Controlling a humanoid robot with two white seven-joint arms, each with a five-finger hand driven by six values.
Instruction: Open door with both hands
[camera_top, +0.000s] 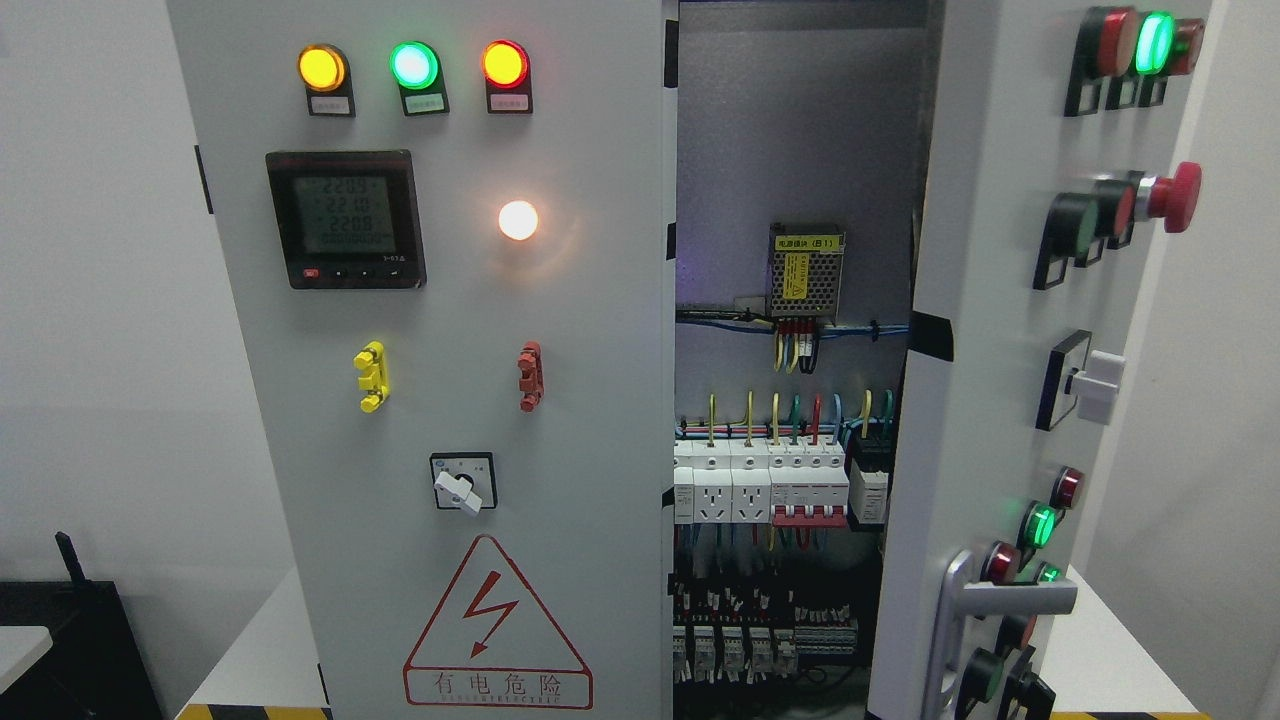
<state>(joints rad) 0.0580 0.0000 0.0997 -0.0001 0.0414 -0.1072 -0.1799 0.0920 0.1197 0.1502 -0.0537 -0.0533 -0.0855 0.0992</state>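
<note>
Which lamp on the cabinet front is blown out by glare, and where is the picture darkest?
Head view: the round white lamp beside the digital meter is overexposed, spilling a warm halo onto the left door; the open cabinet interior is dimmest, especially around the lower terminal rows; the right door looks evenly lit and sharp.

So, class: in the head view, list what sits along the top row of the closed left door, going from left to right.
Yellow lamp → green lamp → red lamp, each above a small label plate. Past the door edge comes the open cabinet interior.
</note>
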